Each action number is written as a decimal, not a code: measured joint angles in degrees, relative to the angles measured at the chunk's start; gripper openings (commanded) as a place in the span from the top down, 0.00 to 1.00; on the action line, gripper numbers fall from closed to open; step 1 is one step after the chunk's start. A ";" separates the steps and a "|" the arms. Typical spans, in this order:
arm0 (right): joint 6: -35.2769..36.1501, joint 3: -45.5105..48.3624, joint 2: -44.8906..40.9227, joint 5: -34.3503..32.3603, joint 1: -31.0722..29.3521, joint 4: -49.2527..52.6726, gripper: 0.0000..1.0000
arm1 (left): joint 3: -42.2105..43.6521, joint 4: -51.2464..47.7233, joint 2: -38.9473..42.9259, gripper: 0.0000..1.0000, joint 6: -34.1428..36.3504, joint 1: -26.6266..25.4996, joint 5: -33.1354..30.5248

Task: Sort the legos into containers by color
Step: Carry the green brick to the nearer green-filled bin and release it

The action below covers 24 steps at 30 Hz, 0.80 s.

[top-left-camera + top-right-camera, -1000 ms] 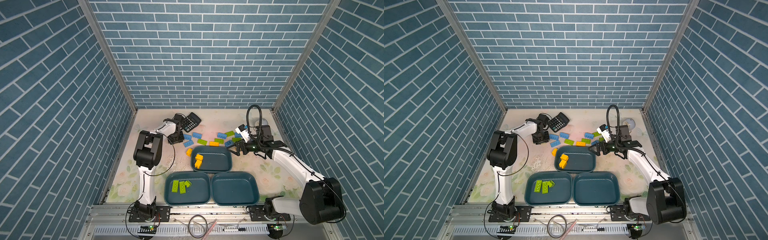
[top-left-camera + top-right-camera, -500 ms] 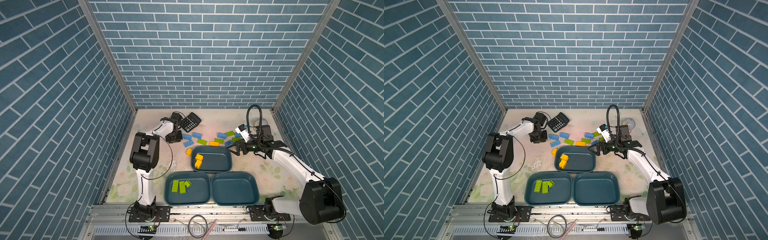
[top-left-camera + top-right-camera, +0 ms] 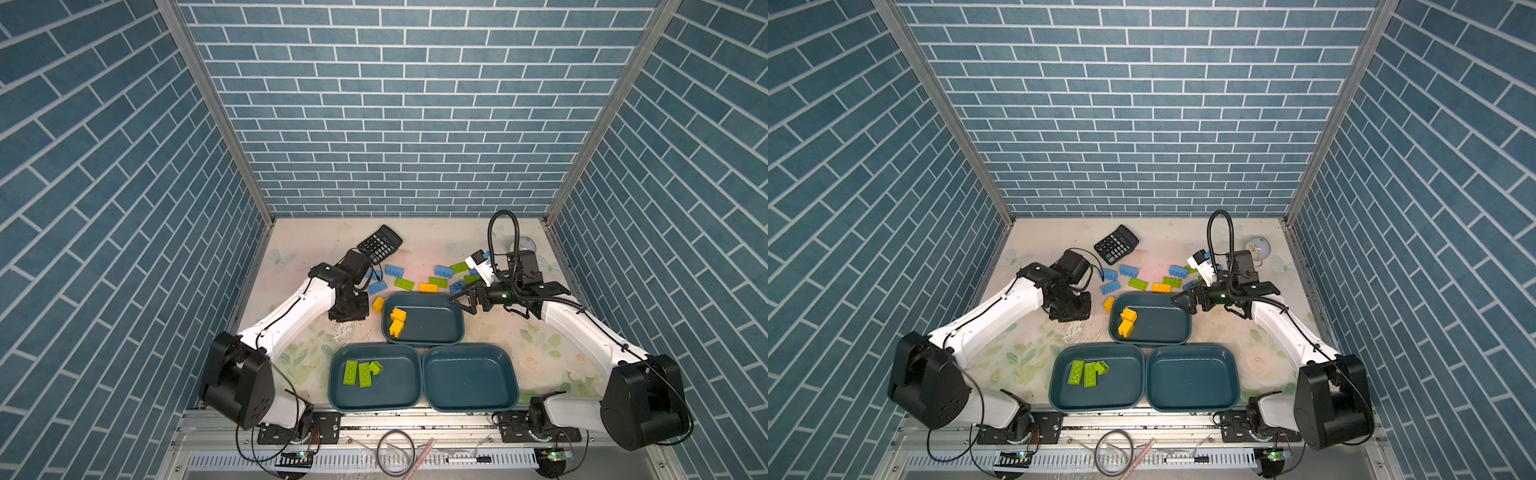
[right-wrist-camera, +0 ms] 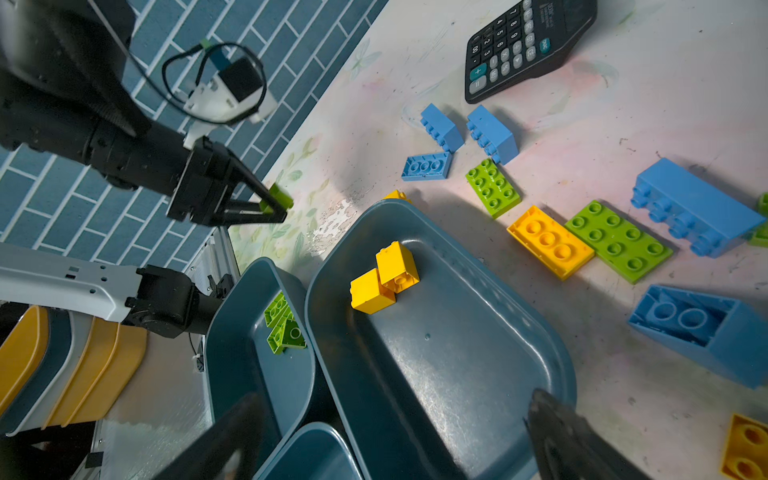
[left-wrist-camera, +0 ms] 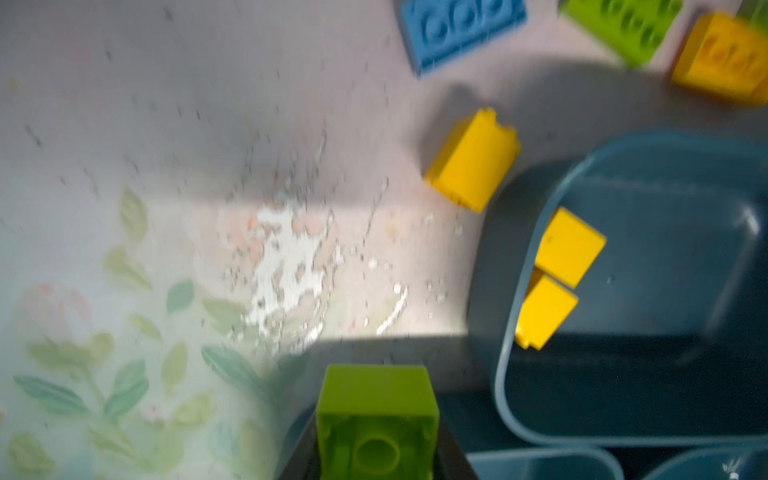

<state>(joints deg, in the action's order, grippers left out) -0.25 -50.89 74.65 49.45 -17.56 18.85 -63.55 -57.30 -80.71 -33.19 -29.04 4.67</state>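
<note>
**Lime brick pinched in the left tool, green container waiting below it**

The worktop (image 3: 415, 245) took up the lower middle of the frame in both top views. Three containers sat toward its bottom edge. The yellow container (image 3: 436, 328) lay at centre with two yellow bricks touching each other inside. The green container (image 3: 390, 392) lay below and left of it with three lime bricks. The empty container (image 3: 469, 378) stood right beside the green one, on its right.

The right tool (image 3: 459, 303) hung over the upper right corner of the yellow container, jaws spread wide with nothing between them. The left tool (image 4: 282, 210) hung over bare worktop just left of the yellow container, jaws drawn nearly together on a small lime brick (image 5: 376, 415).

A calculator (image 3: 380, 244) lay up-frame of the loose legos (image 3: 404, 284), a row of blue, lime and orange pieces just above the yellow container. One yellow brick (image 3: 377, 304) lay beside that container's left corner.

To my eye the step was the drop into the green container. I would have swung the left tool down-frame, clear of the yellow container's rim. I would have stopped it over the bare floor to the right of the three lime bricks. The grip looked to be only at the fingertips, so I would have gone slowly. I would have lowered the tool well inside the walls before opening it, so the brick could not bounce out.
</note>
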 measured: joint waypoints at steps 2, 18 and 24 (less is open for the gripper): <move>0.00 0.00 -0.07 0.09 -0.46 -0.02 0.01 | 2.69 -2.19 3.52 0.74 -2.21 -2.38 0.76; 0.04 -0.07 0.74 0.87 -1.86 1.40 0.01 | 17.86 -8.61 12.92 0.67 -13.94 -14.43 5.64; 0.04 -0.63 2.75 1.25 -2.23 2.14 0.01 | 18.23 -8.17 11.93 0.60 -14.05 -14.51 5.92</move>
<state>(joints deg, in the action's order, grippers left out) -0.21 -51.53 77.41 50.70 -19.79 20.99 -45.32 -65.47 -68.77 -47.24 -43.55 10.59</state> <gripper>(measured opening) 0.989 0.391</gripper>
